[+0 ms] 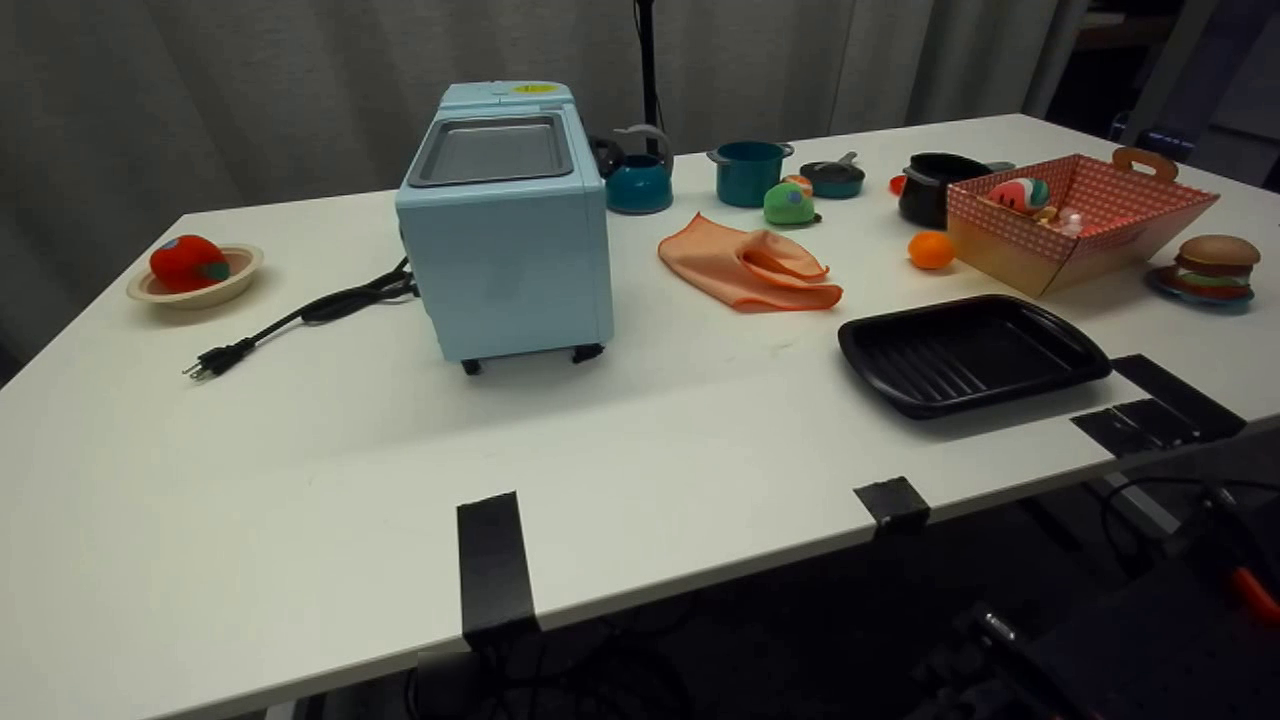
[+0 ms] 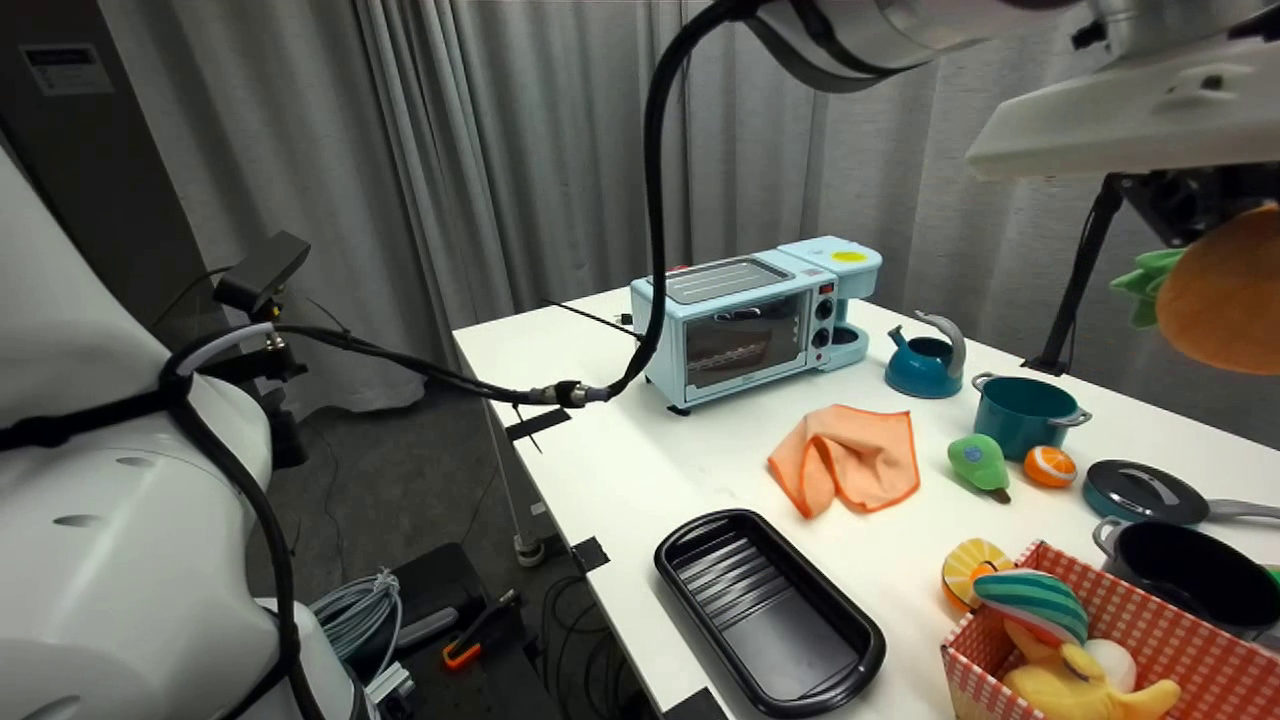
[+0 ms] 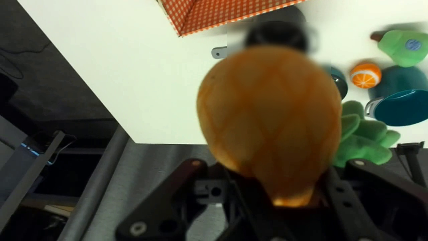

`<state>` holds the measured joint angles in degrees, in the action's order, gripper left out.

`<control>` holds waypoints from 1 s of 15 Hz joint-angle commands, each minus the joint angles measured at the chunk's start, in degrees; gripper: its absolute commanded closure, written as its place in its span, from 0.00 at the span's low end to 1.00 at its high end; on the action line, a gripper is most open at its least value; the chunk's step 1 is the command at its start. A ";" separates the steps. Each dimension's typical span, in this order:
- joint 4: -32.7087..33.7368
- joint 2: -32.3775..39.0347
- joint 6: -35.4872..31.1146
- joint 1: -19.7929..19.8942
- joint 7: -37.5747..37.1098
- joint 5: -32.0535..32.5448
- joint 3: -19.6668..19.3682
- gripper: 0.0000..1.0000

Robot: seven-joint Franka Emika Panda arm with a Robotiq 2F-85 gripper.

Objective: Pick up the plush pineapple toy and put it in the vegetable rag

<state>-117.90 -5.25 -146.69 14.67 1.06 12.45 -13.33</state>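
The plush pineapple toy [image 3: 271,110] is orange-yellow with a green leafy tuft and fills the middle of the wrist view. My gripper [image 3: 279,182] is shut on it, one finger on each side of its narrow end. In an exterior view the toy [image 2: 1225,300] hangs in the air at the right edge below the gripper [image 2: 1190,205]. The vegetable rag is the red-checked open basket [image 1: 1050,265], at the right of the table. It also shows in an exterior view [image 2: 1190,640] and at the top of the wrist view [image 3: 217,15]. Several plush toys lie in it.
A black pot [image 1: 925,190] stands right by the basket. A small orange ball [image 1: 931,250], a burger toy [image 1: 1215,265] and a black tray [image 1: 975,355] are around it. A teal pot [image 2: 1025,410], a green toy [image 2: 978,462] and an orange cloth [image 2: 850,455] lie further off.
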 commanded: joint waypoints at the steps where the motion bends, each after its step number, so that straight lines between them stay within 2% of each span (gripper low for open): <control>1: 6.51 5.26 -1.08 1.02 -2.82 0.09 -1.23 0.96; 2: 7.70 6.15 -0.91 1.07 -3.59 -0.07 -1.57 0.96; 3: 8.73 6.91 -0.65 1.06 -4.44 -0.08 -1.81 0.58; 4: 9.53 7.48 -0.42 1.04 -4.95 -0.21 -2.03 0.57; 11: 12.02 9.36 -0.28 0.82 -6.74 -0.30 -2.60 0.05; 12: 11.93 9.24 -0.33 0.83 -6.83 -0.26 -2.65 0.01; 15: 11.65 8.87 -0.40 0.89 -6.79 -0.53 -2.76 0.00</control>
<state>-107.66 3.00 -146.89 15.34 -5.08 12.42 -15.78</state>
